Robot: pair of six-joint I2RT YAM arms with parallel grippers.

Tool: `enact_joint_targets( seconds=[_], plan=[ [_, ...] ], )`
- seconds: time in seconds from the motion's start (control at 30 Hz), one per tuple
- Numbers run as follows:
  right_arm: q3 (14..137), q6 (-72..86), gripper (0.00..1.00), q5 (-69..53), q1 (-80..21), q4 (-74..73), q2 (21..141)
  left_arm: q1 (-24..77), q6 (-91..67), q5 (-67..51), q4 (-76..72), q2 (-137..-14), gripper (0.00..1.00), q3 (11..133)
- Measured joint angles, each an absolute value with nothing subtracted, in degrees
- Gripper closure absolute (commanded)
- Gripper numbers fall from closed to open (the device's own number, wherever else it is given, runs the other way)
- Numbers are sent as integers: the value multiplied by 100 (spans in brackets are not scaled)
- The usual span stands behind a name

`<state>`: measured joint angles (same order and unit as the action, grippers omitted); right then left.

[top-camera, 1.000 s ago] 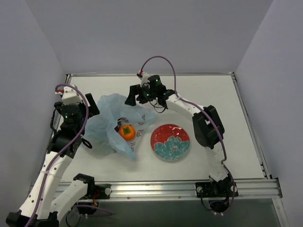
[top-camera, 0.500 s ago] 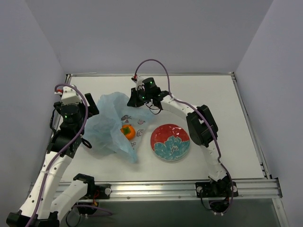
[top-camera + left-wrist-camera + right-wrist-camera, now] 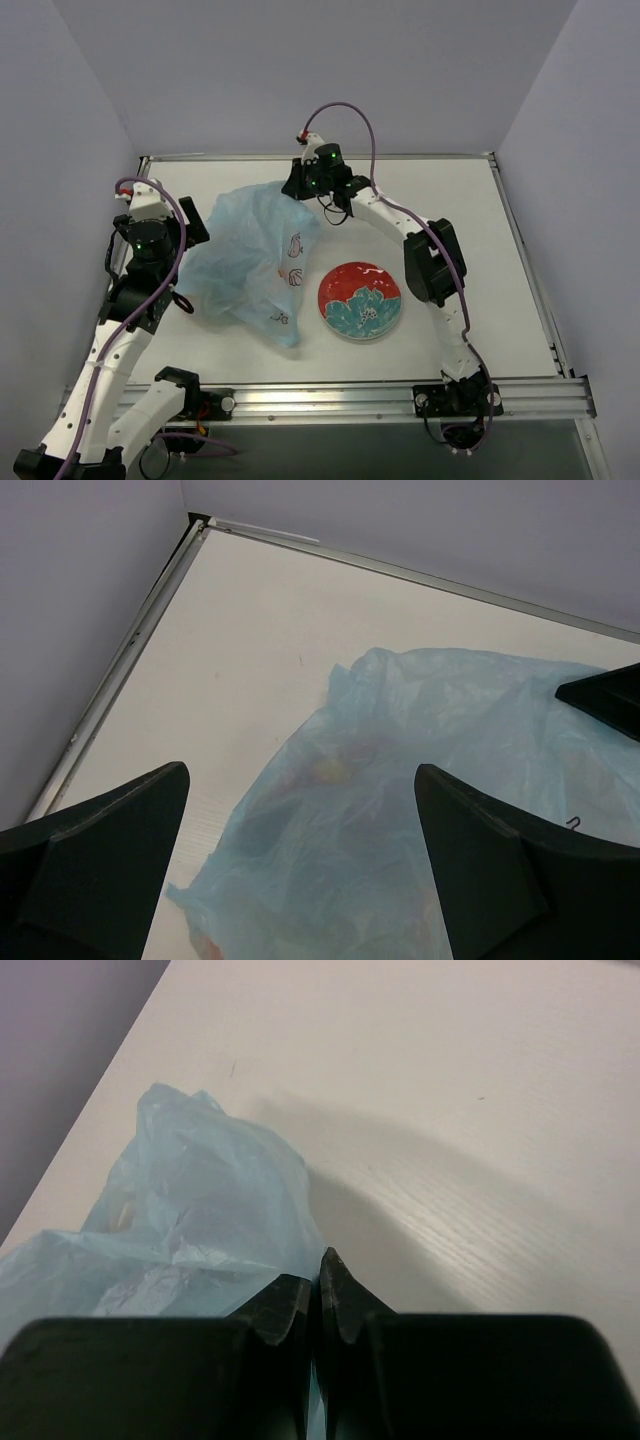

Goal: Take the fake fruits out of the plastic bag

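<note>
Right gripper point(image 3: 320, 1260): fingers pressed together on a fold of thin film at the far right corner of the plastic bag point(image 3: 245, 260), so the bag is in its grip and drawn up into a peak at that corner. Left gripper point(image 3: 300, 775): fingers spread wide, nothing between them, poised over the left side of the bag and clear of it. Plastic bag: light blue, crinkled, printed motifs on its right face; lies left of centre on the table point(image 3: 450, 200), its near corner trailing towards the near edge. Fake fruits point(image 3: 332, 770): all inside the bag as far as can be seen, showing only as faint yellowish and dark patches through the film; count and kinds cannot be told. Red plate point(image 3: 360, 272): just right of the bag, nothing on it. Progress, as judged: no fruit is visible outside the bag, so removal has not started; one corner is secured. Left to do: open or upend the bag and bring out each fruit.
</note>
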<state>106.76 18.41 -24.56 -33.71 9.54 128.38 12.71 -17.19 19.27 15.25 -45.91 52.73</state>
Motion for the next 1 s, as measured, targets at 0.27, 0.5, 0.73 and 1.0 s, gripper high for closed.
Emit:
enact_joint_targets(
  seconds=[0.27, 0.5, 0.73, 1.0],
  plan=[
    [10779, 1935, 100, -1981, -2768, 956, 12838, 1256, -1717, 1861, 1525, -4591, 6, 5273],
    [10309, 1931, 100, -1328, -2307, 1020, 12774, 1214, -1719, 1723, 1522, -4624, 6, 5273],
    [9533, 1938, 81, -661, -2152, 1002, 12623, 1181, -1721, 1586, 1522, -4694, 5, 5273],
    [9332, 1885, 21, -681, -2150, 998, 12162, 1181, -1721, 1345, 1520, -4856, 5, 5273]
  ],
)
